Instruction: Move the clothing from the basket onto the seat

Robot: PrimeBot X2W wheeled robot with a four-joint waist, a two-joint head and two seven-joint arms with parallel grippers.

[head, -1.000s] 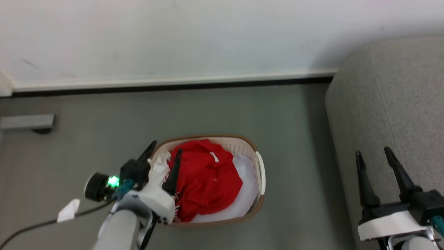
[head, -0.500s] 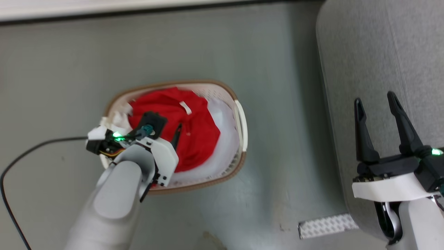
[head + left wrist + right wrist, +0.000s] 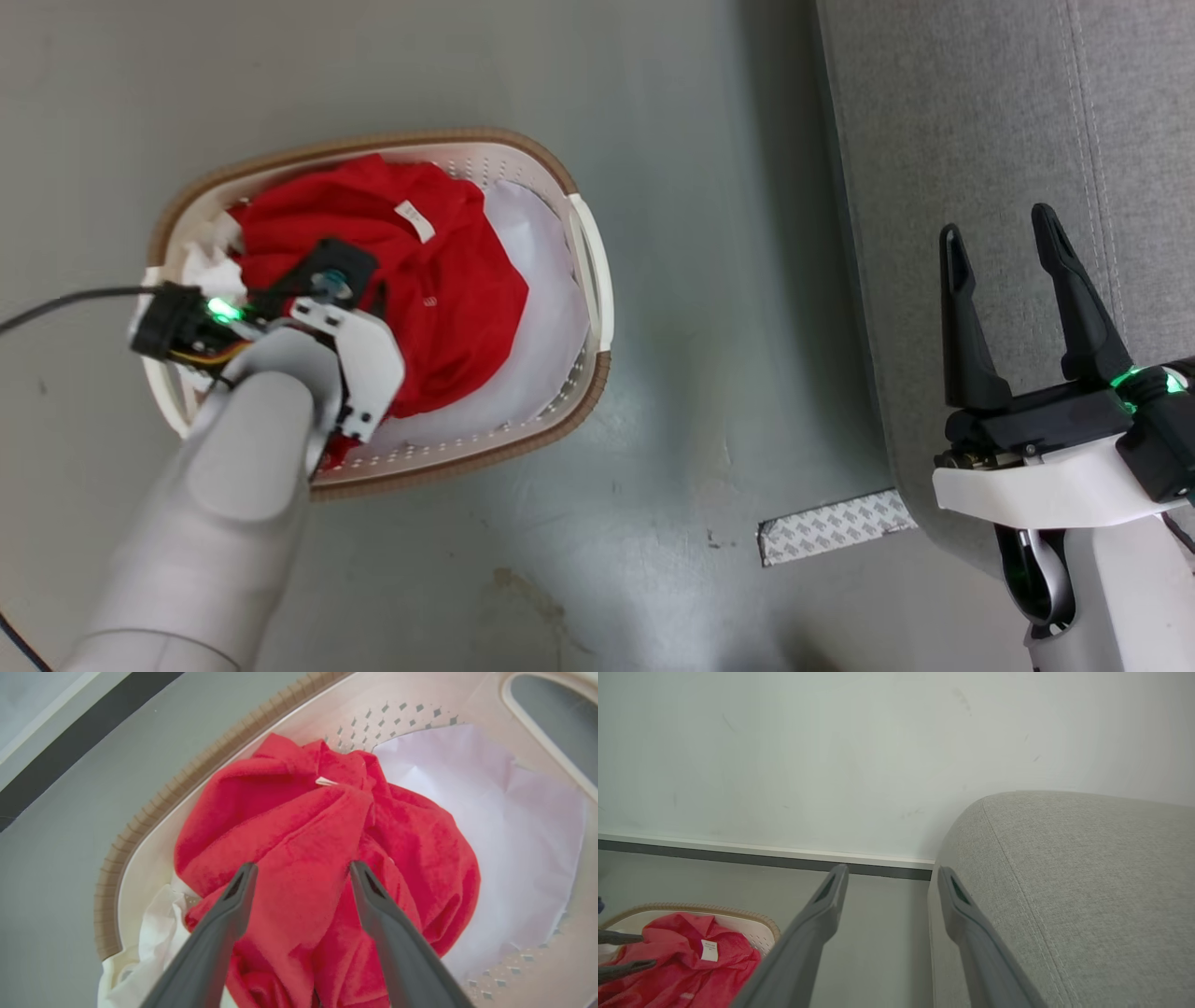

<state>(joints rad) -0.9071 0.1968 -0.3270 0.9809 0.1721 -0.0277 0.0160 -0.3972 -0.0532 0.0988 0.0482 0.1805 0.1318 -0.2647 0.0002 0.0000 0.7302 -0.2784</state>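
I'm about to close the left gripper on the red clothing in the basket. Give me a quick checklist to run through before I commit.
1. Left gripper open: ok, its fingers are spread wide.
2. Aimed at the clothing: ok, the fingers straddle a red fold inside the basket.
3. Fingertips deep enough in the fabric: cannot tell.
4. White sheet out of the grip: ok, it lies beside the red pile, not between the fingers.
5. Right gripper out of the way: ok, it is open, holding nothing, over the seat.
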